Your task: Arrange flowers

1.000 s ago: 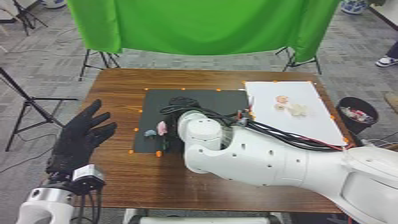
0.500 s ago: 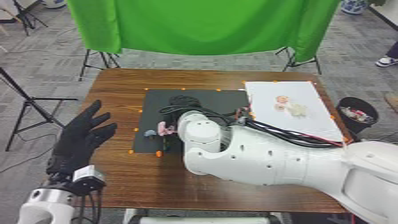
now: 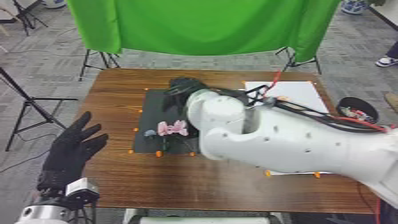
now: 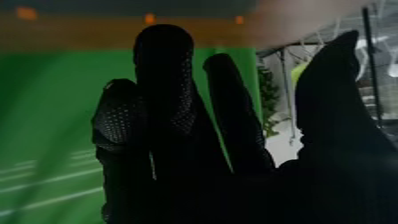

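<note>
Raised over the far edge of the black mat [image 3: 152,110], the right hand [image 4: 167,115] is held spread, likely clearing the pink flowers [image 3: 172,128].

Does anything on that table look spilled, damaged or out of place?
Nothing stands out. The pink flower and small gray-blue piece sit close together on the dark mat, without visible spill or damage. The right robot hand and its arm hide part of the mat, so I can't judge there.

Even light brightens the head view. The right wrist view is dimmer, pale streaks crossing the green cloth [image 4: 49,110].
</note>
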Tool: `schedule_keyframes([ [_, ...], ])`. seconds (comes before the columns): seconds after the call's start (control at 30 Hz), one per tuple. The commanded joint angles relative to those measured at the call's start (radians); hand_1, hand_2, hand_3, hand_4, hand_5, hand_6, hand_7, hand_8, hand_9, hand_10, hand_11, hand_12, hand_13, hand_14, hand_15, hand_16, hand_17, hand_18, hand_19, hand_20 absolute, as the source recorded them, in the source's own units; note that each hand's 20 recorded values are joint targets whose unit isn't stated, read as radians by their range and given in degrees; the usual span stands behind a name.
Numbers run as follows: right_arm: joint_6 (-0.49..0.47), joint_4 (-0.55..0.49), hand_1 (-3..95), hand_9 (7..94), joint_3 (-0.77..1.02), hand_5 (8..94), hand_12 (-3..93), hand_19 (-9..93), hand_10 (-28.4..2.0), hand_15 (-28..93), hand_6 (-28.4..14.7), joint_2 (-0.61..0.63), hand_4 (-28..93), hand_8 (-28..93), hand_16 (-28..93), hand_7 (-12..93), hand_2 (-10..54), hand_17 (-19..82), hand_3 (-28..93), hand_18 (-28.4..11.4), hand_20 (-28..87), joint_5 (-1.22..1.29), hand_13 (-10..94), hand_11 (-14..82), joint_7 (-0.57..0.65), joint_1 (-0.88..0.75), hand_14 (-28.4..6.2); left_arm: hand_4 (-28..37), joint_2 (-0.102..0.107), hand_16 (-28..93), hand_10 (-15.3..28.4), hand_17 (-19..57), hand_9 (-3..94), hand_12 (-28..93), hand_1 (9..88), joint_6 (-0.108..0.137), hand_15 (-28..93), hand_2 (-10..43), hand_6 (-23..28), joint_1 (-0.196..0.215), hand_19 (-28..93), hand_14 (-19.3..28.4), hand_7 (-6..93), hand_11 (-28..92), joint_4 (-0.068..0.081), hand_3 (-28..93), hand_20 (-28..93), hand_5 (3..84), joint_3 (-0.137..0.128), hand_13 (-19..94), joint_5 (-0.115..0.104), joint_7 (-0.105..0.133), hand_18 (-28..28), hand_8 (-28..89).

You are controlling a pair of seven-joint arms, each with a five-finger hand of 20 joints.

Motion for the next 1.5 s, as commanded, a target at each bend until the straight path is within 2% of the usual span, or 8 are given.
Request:
schedule_keyframes([
  [0.03, 0.045, -0.085, 22.4, 55.6, 0.093, 52.1, 14.5, 93, -21.5, 65, -7.7, 0.265, -22, -8, 12, 11, 6.0, 49, 78, -16.7, 21, -0.018, 69, 11.1, 0.007, -0.007, -14.1, -21.4, 0.036, -11, 18.5, -6.4, 28.1, 13, 28.2, 0.023, 56, 8.0, 8.0, 0.014, 58, 27.6, 5.0, 20, -0.011, 61, -1, 33.1, 0.017, 21, -0.027, 0.021, 28.4, -6],
  [0.27, 0.083, -0.06, 23.6, 55.0, 0.194, 50.5, 14.5, 93, -21.9, 66, -8.1, 0.446, -22, -8, 11, 11, 6.7, 49, 77, -16.5, 21, 0.019, 69, 11.0, 0.058, -0.114, -14.3, -21.5, 0.037, -12, 18.4, -6.4, 28.1, 12, 27.8, 0.031, 57, 7.6, 8.0, 0.023, 58, 27.8, 6.0, 23, -0.01, 62, -1, 33.3, 0.027, 21, -0.031, 0.03, 28.4, -6],
  [0.6, 0.142, 0.04, 26.8, 54.9, 0.218, 48.8, 14.5, 93, -21.1, 67, -8.3, 0.586, -21, -8, 11, 11, 5.5, 50, 78, -15.7, 23, 0.107, 68, 12.4, 0.112, -0.138, -13.2, -21.9, 0.076, -12, 18.6, -6.4, 28.1, 11, 27.8, 0.043, 57, 7.4, 8.0, 0.011, 58, 27.8, 6.5, 23, -0.003, 62, -1, 33.4, 0.052, 21, -0.061, 0.074, 28.4, -7],
  [0.83, 0.112, 0.121, 30.0, 57.8, 0.197, 47.5, 14.5, 93, -20.5, 71, -7.8, 0.587, -22, -8, 11, 12, 3.6, 55, 78, -14.2, 28, 0.16, 73, 14.5, 0.139, -0.118, -10.7, -22.0, 0.102, -12, 18.7, -6.3, 28.2, 11, 27.8, 0.055, 58, 7.4, 8.1, 0.016, 58, 27.9, 6.9, 23, -0.002, 62, -1, 33.5, 0.056, 21, -0.089, 0.106, 28.4, -7],
  [1.0, 0.063, 0.153, 30.6, 58.4, 0.234, 46.8, 14.4, 93, -20.0, 72, -6.1, 0.555, -22, -9, 11, 12, 3.4, 55, 79, -14.3, 28, 0.191, 73, 14.9, 0.145, -0.166, -10.7, -21.9, 0.086, -12, 18.7, -6.3, 28.1, 11, 28.0, 0.042, 58, 7.5, 8.2, 0.003, 59, 27.9, 7.0, 24, 0.002, 62, -1, 33.5, 0.056, 21, -0.073, 0.087, 28.4, -7],
  [1.2, 0.083, 0.138, 31.0, 58.7, 0.22, 47.3, 14.4, 93, -19.8, 72, -4.4, 0.529, -23, -9, 12, 13, 3.4, 54, 79, -14.6, 28, 0.168, 73, 15.1, 0.118, -0.192, -10.9, -21.8, 0.099, -13, 18.7, -6.4, 28.1, 11, 28.1, 0.049, 58, 7.4, 8.1, 0.009, 58, 27.8, 7.0, 24, 0.002, 62, -1, 33.5, 0.056, 21, -0.085, 0.097, 28.4, -7],
  [1.23, 0.086, 0.134, 31.1, 58.8, 0.223, 47.4, 14.4, 93, -19.7, 72, -4.1, 0.526, -23, -9, 12, 13, 3.4, 54, 79, -14.5, 28, 0.167, 73, 15.1, 0.119, -0.202, -10.8, -21.8, 0.084, -13, 18.7, -6.4, 28.1, 11, 28.2, 0.037, 58, 7.5, 8.1, 0.003, 58, 27.8, 7.0, 24, 0.004, 62, -1, 33.5, 0.051, 21, -0.069, 0.074, 28.4, -7],
  [1.5, 0.071, 0.162, 31.4, 59.4, 0.215, 47.5, 14.5, 93, -19.4, 72, -2.7, 0.459, -23, -10, 12, 13, 3.2, 54, 79, -14.7, 28, 0.179, 73, 15.1, 0.098, -0.203, -10.8, -21.7, 0.102, -13, 18.7, -6.6, 28.1, 11, 28.3, 0.042, 58, 7.5, 8.1, -0.003, 58, 27.7, 7.2, 24, 0.008, 62, -1, 33.5, 0.06, 21, -0.084, 0.092, 28.4, -7],
])
